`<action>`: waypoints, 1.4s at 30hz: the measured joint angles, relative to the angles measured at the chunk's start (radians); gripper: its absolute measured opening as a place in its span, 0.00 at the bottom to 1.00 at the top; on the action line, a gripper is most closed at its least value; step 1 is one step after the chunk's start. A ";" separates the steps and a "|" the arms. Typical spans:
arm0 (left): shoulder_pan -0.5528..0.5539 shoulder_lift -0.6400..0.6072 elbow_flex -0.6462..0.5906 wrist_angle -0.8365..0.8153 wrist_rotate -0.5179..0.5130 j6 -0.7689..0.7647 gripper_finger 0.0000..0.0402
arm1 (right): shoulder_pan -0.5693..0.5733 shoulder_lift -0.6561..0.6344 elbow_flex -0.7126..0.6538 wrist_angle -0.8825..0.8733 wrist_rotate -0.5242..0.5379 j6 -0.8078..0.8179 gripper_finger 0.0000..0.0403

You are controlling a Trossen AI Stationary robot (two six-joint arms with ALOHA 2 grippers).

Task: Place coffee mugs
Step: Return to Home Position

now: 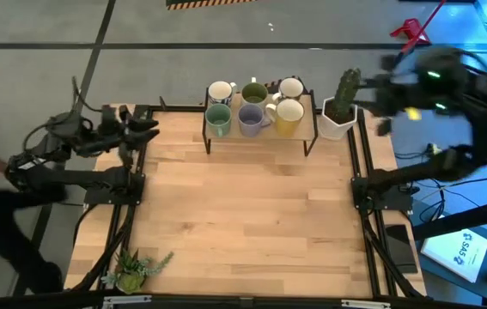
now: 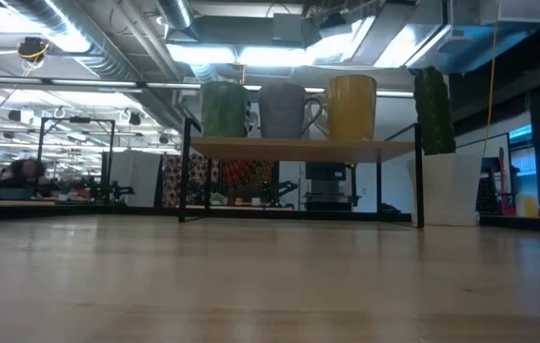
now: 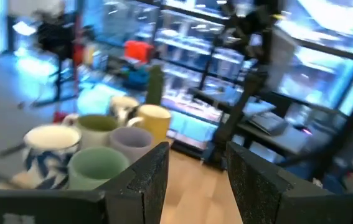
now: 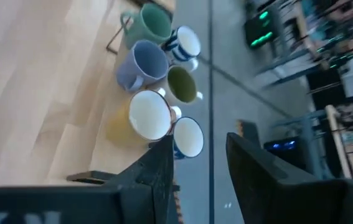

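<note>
While six coffee mugs (image 1: 252, 118) stand on the shelf (image 2: 298, 148), the left gripper (image 3: 198, 149) beside the table (image 1: 252, 215) and the right gripper (image 4: 199, 140) near the cactus pot (image 1: 339, 120) have jaws apart.

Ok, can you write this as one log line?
six handled ceramic mugs on black-framed wooden shelf | left end effector: open, empty, at wooden table's left edge | right end effector: open, empty, near white cactus pot

The only lettering is blue print on a white and blue booklet (image 1: 466, 249) lying off a corner of the worktop (image 1: 252, 215), seemingly "SAS", too small to read surely.
</note>
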 joint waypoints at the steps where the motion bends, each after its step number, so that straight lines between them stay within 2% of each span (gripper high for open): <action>1: 0.000 -0.016 0.000 -0.002 0.028 0.030 0.38 | 0.000 -0.053 -0.038 0.017 -0.009 0.010 0.33; 6: 0.000 -0.107 0.001 -0.017 0.049 0.089 0.38 | 0.000 -0.354 -0.370 0.253 -0.022 0.079 0.33; 13: 0.000 -0.243 -0.072 0.008 0.124 0.039 0.38 | 0.000 -0.802 -1.046 0.760 -0.066 0.284 0.33; 15: 0.000 -0.282 -0.126 0.010 0.128 0.014 0.38 | 0.000 -0.906 -1.208 0.876 -0.085 0.355 0.33; 19: 0.000 -0.333 -0.286 0.071 0.142 -0.037 0.38 | 0.000 -1.065 -1.472 1.006 -0.213 0.507 0.33; 24: 0.000 -0.385 -0.517 0.256 0.311 -0.084 0.38 | 0.000 -1.234 -1.697 1.082 -0.312 0.635 0.33; 28: -0.001 -0.419 -0.673 0.349 0.336 -0.102 0.38 | 0.000 -1.237 -1.793 1.095 -0.316 0.642 0.33; 30: 0.000 -0.417 -0.716 0.370 0.336 -0.115 0.38 | 0.000 -1.231 -1.841 1.190 -0.320 0.639 0.33; 34: 0.000 -0.418 -0.782 0.406 0.340 -0.135 0.38 | 0.001 -1.243 -1.966 1.308 -0.355 0.661 0.33; 38: 0.000 -0.419 -0.827 0.497 0.411 -0.144 0.38 | 0.001 -1.243 -2.098 1.482 -0.394 0.755 0.33; 41: 0.000 -0.418 -0.857 0.471 0.419 -0.153 0.38 | 0.001 -1.243 -2.181 1.628 -0.387 0.771 0.33; 42: 0.000 -0.418 -0.860 0.479 0.418 -0.153 0.38 | 0.001 -1.243 -2.181 1.623 -0.366 0.763 0.33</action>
